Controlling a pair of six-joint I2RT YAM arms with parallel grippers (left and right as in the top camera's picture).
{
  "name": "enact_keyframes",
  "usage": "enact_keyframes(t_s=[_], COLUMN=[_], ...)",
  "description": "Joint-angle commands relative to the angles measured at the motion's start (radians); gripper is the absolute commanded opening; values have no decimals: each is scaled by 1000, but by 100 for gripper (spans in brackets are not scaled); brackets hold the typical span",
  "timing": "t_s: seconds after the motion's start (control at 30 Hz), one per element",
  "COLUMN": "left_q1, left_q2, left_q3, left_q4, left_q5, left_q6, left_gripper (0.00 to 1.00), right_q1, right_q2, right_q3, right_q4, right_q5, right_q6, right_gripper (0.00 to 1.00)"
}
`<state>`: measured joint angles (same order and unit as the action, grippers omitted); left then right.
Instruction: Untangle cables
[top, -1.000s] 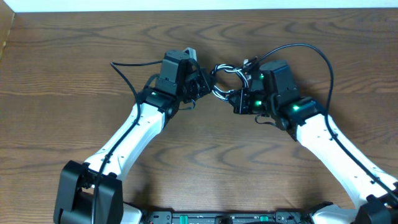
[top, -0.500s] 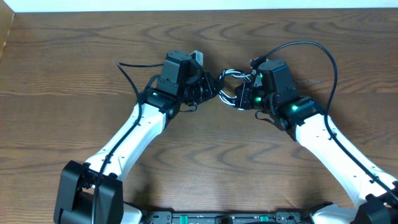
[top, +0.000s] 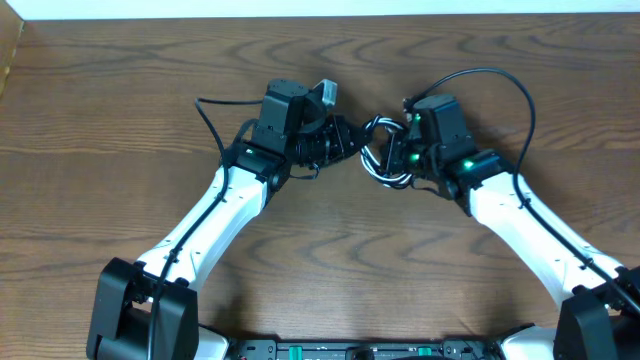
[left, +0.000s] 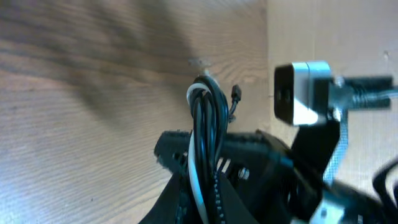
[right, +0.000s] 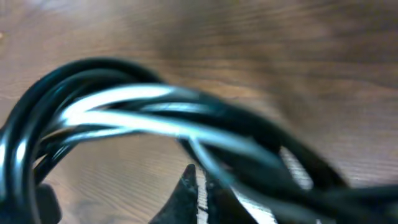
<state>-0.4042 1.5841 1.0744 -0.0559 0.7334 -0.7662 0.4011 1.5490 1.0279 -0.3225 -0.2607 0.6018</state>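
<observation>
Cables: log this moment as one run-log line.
cables: white and black, one tangled bundle | left gripper: shut on cables | right gripper: shut, empty | untangled: not yet

I am working at what is looking like a robotics lab or test bench rather than a home. My left arm and right arm, white shells with black joints and green status lights glowing, are reaching out from a black mounting rail at the near edge of a wood-grain table. A boxy grey camera on a metal bracket is showing in my left wrist view, and a plain white strip is running along the table's far edge.
</observation>
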Motion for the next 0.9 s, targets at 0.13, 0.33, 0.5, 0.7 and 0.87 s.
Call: enact_keyframes(t_s=[0.13,0.33,0.5,0.7,0.87], left_q1=[0,0,0,0,0], left_q2=[4,4,5,5,5], left_q3=[7,7,7,7,7], left_q4=[-62,-64,-62,-63,-50], left_q5=[-9,-38,-39,-92,-98], left_q6=[204,370,459,385,306], left_gripper=[7,8,7,7,7], right_q1=[-137,-145,-119,-81,-40], right_q2=[-75,-80,-79,-73,-58], right_q3=[111,139,139,138,137], right_q4=[-70,-206,-257,-307,-326], right_q5=[-230,-269,-236,-204,-148], right_q6=[-67,-129,-155,-170,-169], right_gripper=[17,14,1,1,1])
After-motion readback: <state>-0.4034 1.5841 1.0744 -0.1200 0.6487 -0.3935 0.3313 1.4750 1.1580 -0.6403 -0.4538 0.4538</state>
